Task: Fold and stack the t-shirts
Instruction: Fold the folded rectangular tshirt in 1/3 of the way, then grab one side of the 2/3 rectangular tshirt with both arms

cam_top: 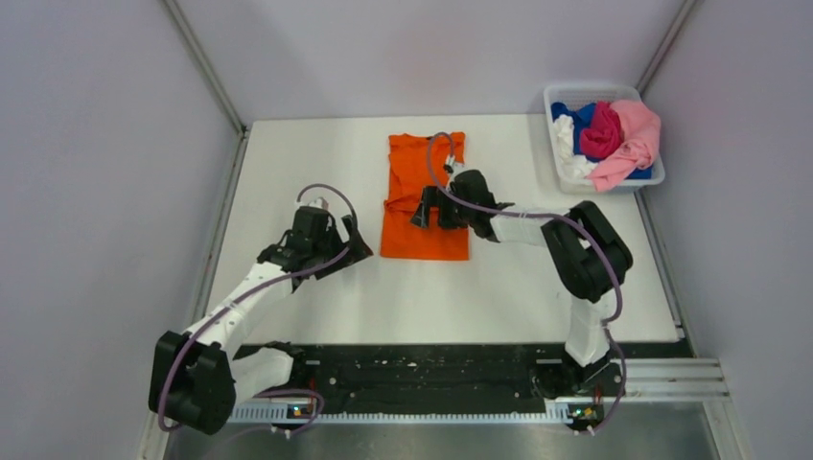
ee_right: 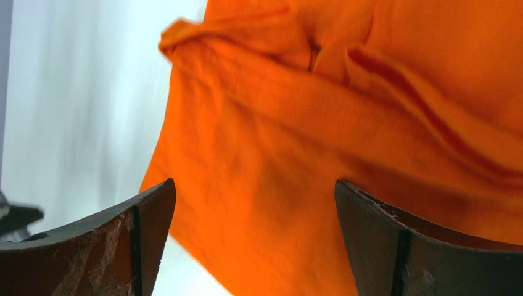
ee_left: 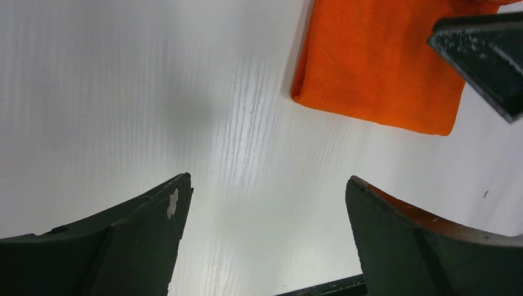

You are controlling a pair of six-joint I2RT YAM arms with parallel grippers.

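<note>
The white worktop (cam_top: pixel 499 287) carries a bright orange cloth t-shirt (cam_top: pixel 422 244) at its middle. The right fingers (ee_right: pixel 129 240) stand spread wide over it, empty; the left fingers (ee_left: pixel 135 246), also spread, hover beside it.

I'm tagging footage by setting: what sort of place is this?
Likely a robot lab test cell: plain grey walls box in a white table, with left arm and right arm mounted on a black rail.

Open table (cam_top: pixel 431 297) near side (bin (cam_top: pixel 590 89) far-right corner)
</note>
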